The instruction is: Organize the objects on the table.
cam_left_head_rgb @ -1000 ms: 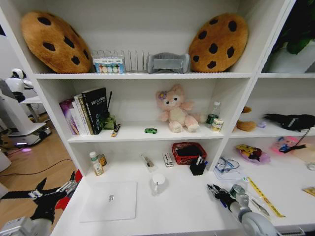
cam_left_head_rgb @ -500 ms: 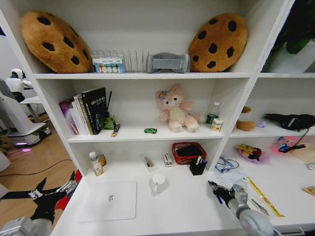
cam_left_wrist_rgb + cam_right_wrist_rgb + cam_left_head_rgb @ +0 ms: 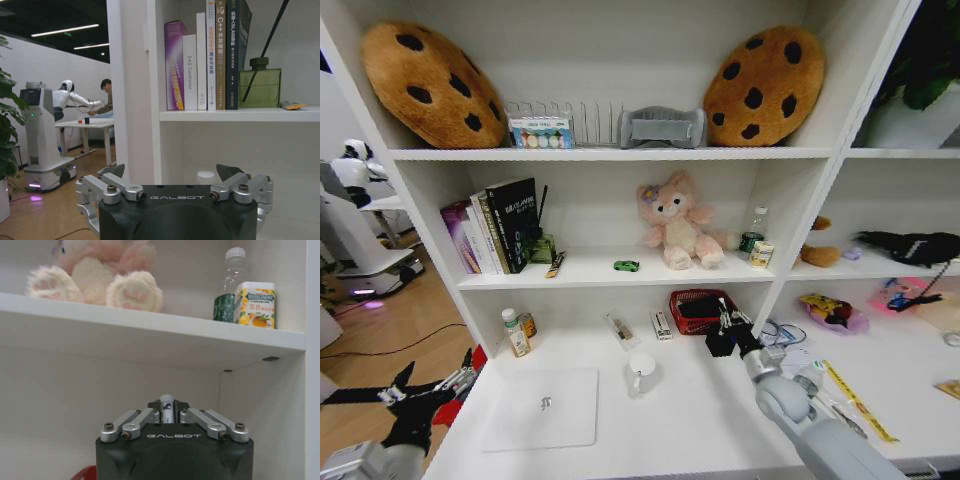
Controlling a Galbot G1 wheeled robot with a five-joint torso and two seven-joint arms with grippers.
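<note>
Since a second ago, right gripper [image 3: 731, 322] has lifted from the table [image 3: 680, 420] edge to just above the black pen holder [image 3: 720, 343], clamped on a pen [image 3: 167, 412] standing upright. Left gripper [image 3: 405, 398] idles, spread wide, off the desk's left.

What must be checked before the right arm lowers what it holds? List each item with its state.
1. Grip: right pincer shut on the slim pale-barrelled pen: ok.
2. Position: in the head view, the right pincer hangs just above the black pen holder: ok.
3. Pen tip lined up with the holder's opening: cannot tell.
4. Clearance to the red mesh basket close behind the holder: cannot tell.
5. White ceramic mug stands apart from the holder, out of the way: ok.
6. Left pincer open and parked off the long white desk's left end: ok.
</note>
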